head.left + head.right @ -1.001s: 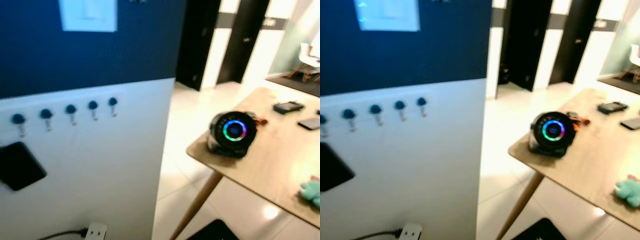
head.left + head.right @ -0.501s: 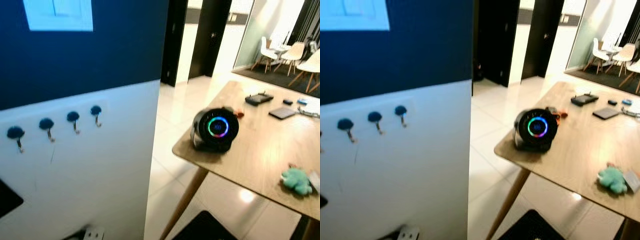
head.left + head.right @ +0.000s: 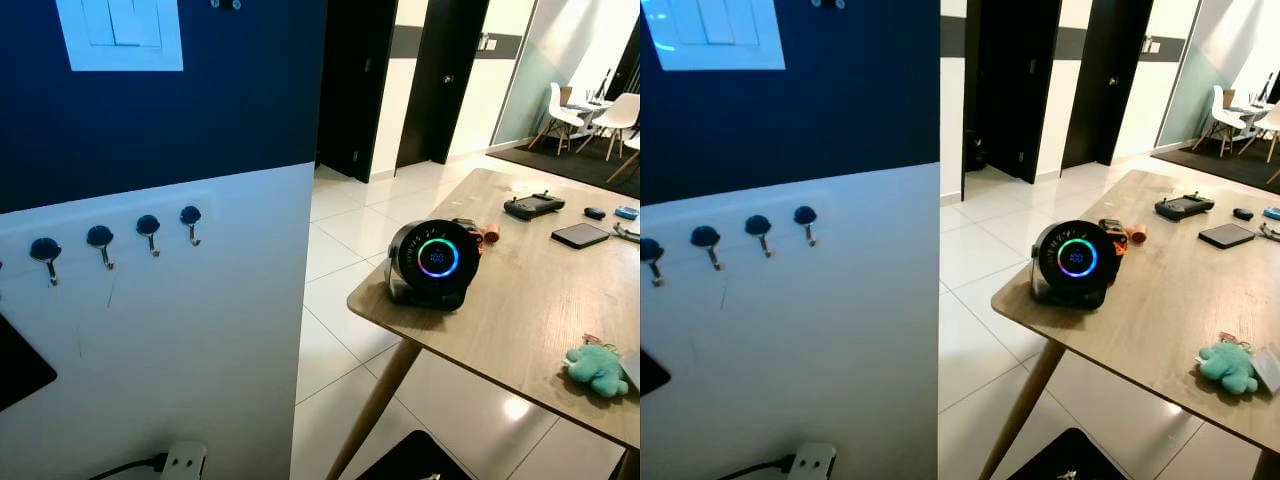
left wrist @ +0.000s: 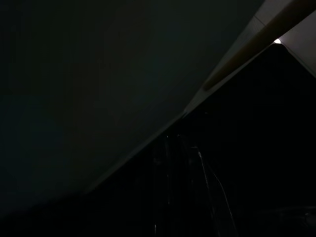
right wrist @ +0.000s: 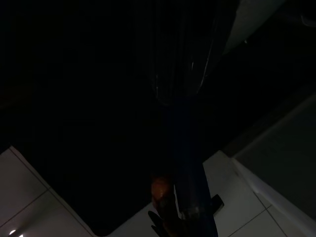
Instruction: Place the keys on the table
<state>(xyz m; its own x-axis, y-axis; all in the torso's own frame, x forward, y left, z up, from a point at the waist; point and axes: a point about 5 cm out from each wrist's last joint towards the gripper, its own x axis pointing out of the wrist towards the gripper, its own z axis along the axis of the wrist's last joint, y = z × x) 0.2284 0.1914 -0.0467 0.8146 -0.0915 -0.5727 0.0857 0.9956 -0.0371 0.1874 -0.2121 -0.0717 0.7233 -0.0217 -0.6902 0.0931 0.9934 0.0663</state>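
Table [image 3: 540,300] has swung nearer as I turned; right hand [image 5: 180,217] seemingly grasping keys [image 5: 160,190], unsure.

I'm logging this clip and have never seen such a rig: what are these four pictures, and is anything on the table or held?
A walking humanoid robot took them. The two bright pictures are its head camera: a wall with hooks, and a wooden table bearing a round black device with a glowing ring and a teal plush toy. The dark ones look along the left tool and right tool from wrist cameras. Near the right tool something blue and orange shows, too dark to name.
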